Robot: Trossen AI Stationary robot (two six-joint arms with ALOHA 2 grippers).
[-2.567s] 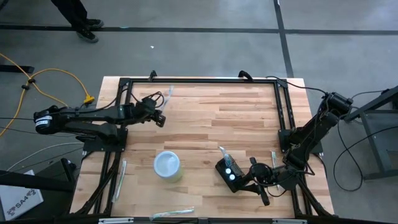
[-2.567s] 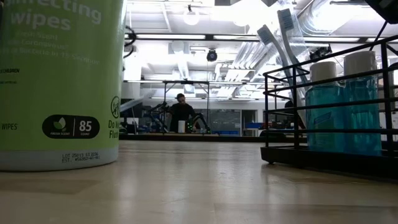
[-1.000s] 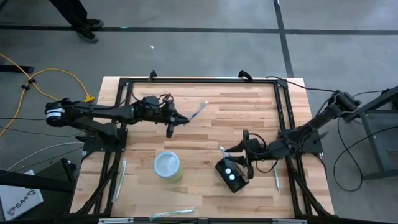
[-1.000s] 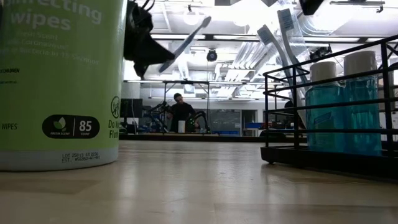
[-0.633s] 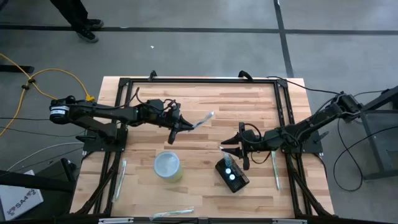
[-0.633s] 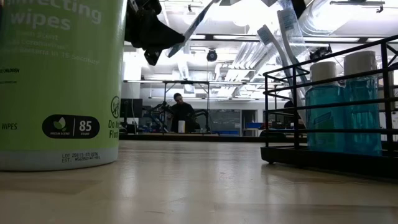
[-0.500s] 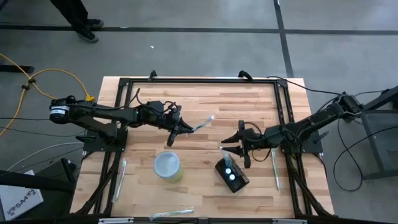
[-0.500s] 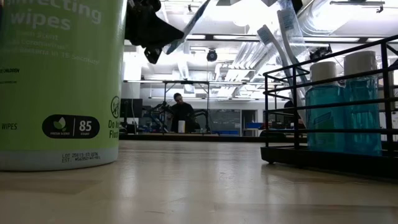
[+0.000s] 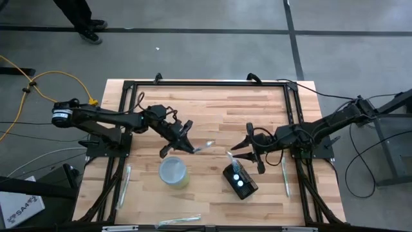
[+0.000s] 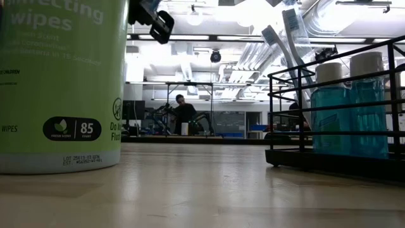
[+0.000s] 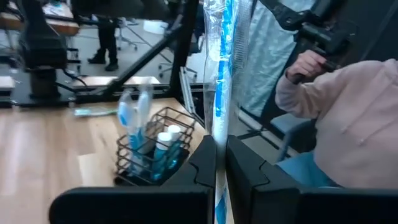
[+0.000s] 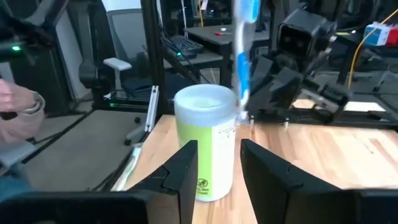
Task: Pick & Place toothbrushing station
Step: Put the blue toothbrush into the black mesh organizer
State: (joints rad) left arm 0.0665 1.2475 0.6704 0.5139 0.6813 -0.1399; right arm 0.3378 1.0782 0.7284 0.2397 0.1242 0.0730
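My left gripper (image 9: 187, 145) hovers over the table's middle, just beyond the green wipes canister (image 9: 174, 173), shut on a toothbrush in a clear wrapper (image 9: 202, 146). My right gripper (image 9: 243, 147) stands open above the table, just beyond the toothbrushing station, nothing between its fingers (image 12: 186, 163). The toothbrushing station (image 9: 239, 180) is a black wire holder with two blue white-capped bottles (image 10: 351, 104); its base rests on the wood right of the canister. The left wrist view shows the station (image 11: 152, 149) beyond the wrapped brush. My left gripper pinches the wrapped toothbrush between its two fingers (image 11: 202, 165), on the wrapper's flat sides (image 11: 219, 140). The long part sticks out past the fingertips toward the table's right, a short end runs back between the fingers. The brush is lifted clear of the table.
More wrapped toothbrushes lie by the left rail (image 9: 125, 183), at the near edge (image 9: 180, 221) and by the right rail (image 9: 284, 173). A black frame (image 9: 206, 82) rings the table. A person in a pink top (image 11: 348, 118) sits beyond it. Bare wood (image 9: 257, 109) lies at the far side.
My left gripper has come toward the near edge and the canister, rising and turning; the toothbrush has swung from pointing far-right to pointing right. My right gripper has risen and shifted a little toward the far edge, away from the station, still open.
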